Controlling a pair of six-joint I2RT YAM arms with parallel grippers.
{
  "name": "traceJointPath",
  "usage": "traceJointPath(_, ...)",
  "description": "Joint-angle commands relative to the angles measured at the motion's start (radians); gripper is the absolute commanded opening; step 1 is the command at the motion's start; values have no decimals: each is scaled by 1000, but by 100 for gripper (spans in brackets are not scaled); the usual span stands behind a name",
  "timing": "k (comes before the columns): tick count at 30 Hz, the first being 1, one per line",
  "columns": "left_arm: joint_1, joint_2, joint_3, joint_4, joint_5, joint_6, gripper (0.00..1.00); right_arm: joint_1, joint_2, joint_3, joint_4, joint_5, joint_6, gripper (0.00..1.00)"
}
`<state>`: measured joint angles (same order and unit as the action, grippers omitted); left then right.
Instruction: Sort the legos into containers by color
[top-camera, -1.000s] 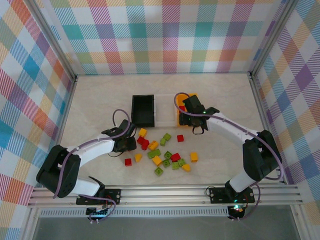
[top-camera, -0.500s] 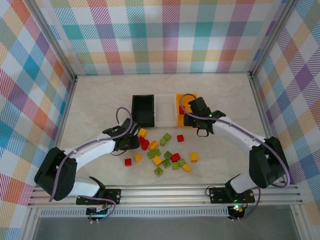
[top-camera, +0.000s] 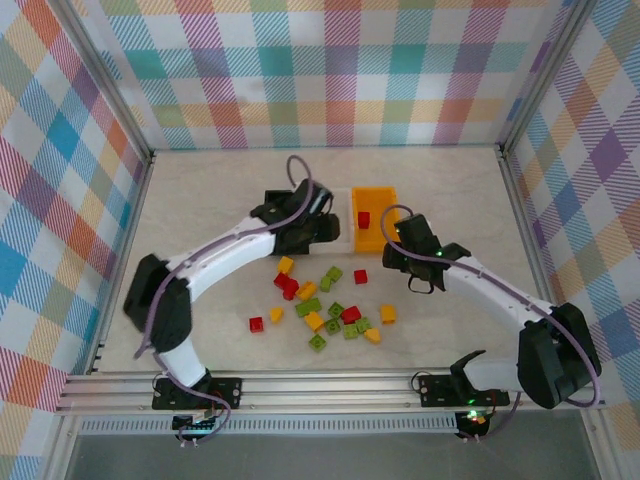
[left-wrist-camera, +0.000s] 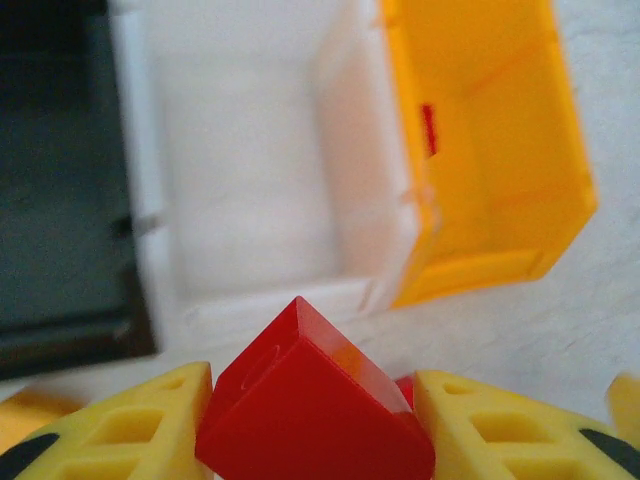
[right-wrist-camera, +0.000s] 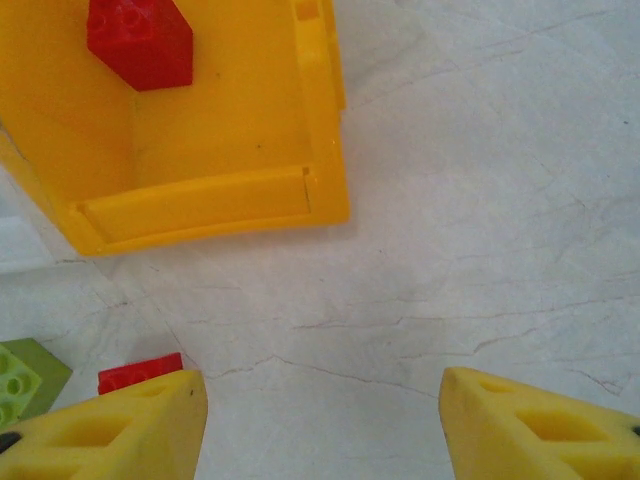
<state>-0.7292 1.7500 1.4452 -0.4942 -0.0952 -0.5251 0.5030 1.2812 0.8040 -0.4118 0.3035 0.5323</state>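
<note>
Left arm (top-camera: 225, 255) is stretched out over the table (top-camera: 200, 190), and the left fingers (left-wrist-camera: 120, 425) are clamped tight on a held red lego (left-wrist-camera: 315, 400), which sits corner-up between the two yellow tips. It hangs right at the near wall of the white bin (left-wrist-camera: 250, 170); I can't tell whether it is over the rim or just short of it.

The white bin is the middle one of the joined row. The black bin (left-wrist-camera: 50, 180) touches it on the left and the orange-yellow bin (left-wrist-camera: 490, 150) on the right, all at the far centre of the table. Inside the orange-yellow bin lies a binned red lego (top-camera: 363, 218), alone on the bin floor toward the left wall.

Over on the other side, the right fingers (right-wrist-camera: 100, 430) stand apart with nothing between them, only bare marbled table in the gap. They hover near the orange-yellow bin, just off its near right corner. Beside the left of those two fingers a loose red lego (right-wrist-camera: 140, 372) rests on the table, with a lime green lego (right-wrist-camera: 25, 380) just left of it.

The scattered legos (top-camera: 325, 300) lie loose on the table on the near side of the bins, between the two arms. They are red, lime green and yellow-orange, some touching and some apart.
</note>
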Motion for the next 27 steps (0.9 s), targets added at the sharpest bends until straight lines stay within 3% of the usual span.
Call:
traceJointPath(1, -16, 125, 158, -16, 37, 42, 36, -4, -32, -22, -1, 8, 20, 64)
traceJointPath(10, -24, 485, 663, -165, 60, 57, 37, -9, -50, -45, -12, 6, 10, 64)
traceJointPath(14, -23, 570, 783, -231, 55, 61, 58, -11, -63, -49, -18, 6, 5, 67)
traceJointPath(18, -23, 552, 786, -227, 48, 59, 71, -14, -76, -52, -15, 5, 3, 69)
traceJointPath(22, -23, 485, 744, -227, 33, 63, 73, -17, -77, -49, -10, -8, 5, 69)
traceJointPath(27, -23, 238, 405, -76, 44, 49, 76, -17, -65, -47, 12, -41, -11, 68)
